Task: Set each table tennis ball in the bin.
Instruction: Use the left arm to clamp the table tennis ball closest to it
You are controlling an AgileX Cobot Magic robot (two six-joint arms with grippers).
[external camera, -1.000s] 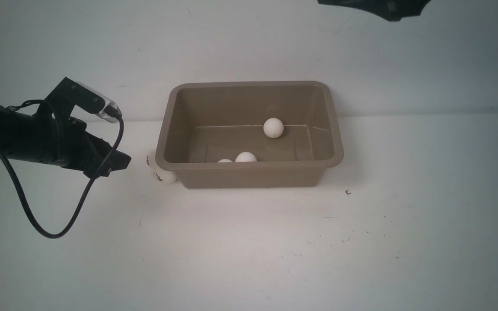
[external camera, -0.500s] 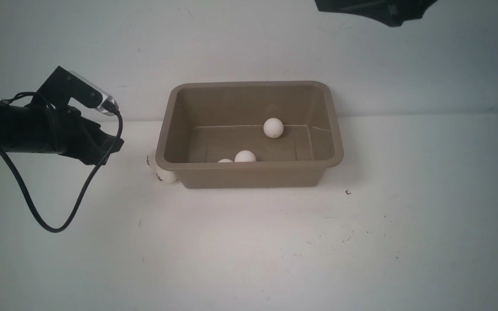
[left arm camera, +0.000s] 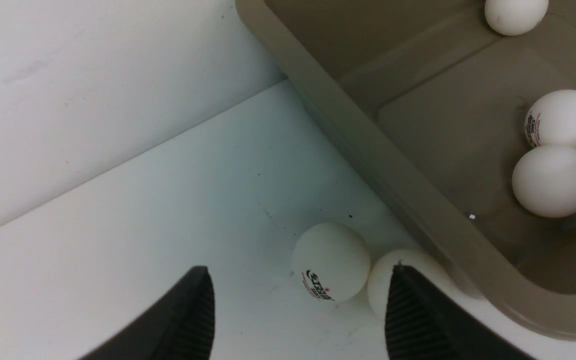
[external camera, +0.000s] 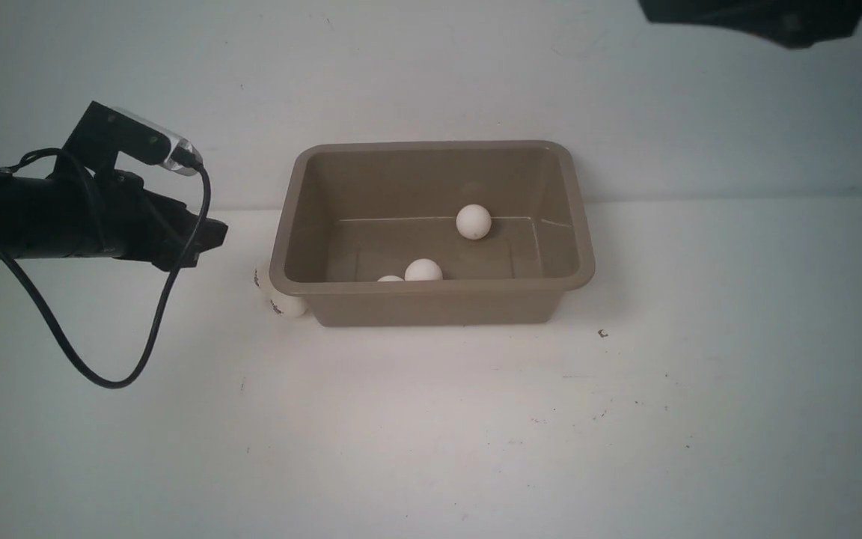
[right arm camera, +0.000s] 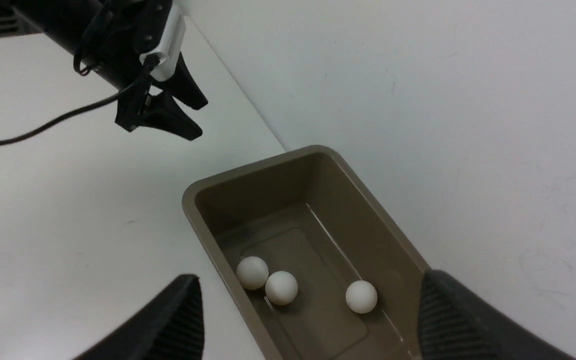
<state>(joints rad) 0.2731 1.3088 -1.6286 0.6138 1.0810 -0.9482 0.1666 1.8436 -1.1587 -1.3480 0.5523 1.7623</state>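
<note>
- a rectangular grey-brown plastic bin (external camera: 431, 307) with a flared rim stands on the white table (external camera: 625, 449), its far side close to the white back wall (external camera: 625, 112).
- its near wall hides most of one small white glossy table tennis ball (external camera: 390, 278). that ball touches a second ball (external camera: 423, 269), and a third (external camera: 473, 221) lies by the far wall.
- two more white balls lie outside, touching, at the bin's left near corner. the nearer ball (external camera: 286, 305) is cut by the rim and the farther ball (external camera: 260, 275) shows only as a sliver.
- the black left gripper (external camera: 210, 239) hovers just left of those two, jaws apart and empty. in its wrist view one finger (left arm camera: 418, 320) covers part of a ball.
- the black right gripper (right arm camera: 310, 275) is cut off at the front view's top edge. its wrist view shows it above the bin, spread wide and holding nothing.
- a black cable (external camera: 102, 378) loops under the left arm.
- wide table lies open in front of and right of the bin.
</note>
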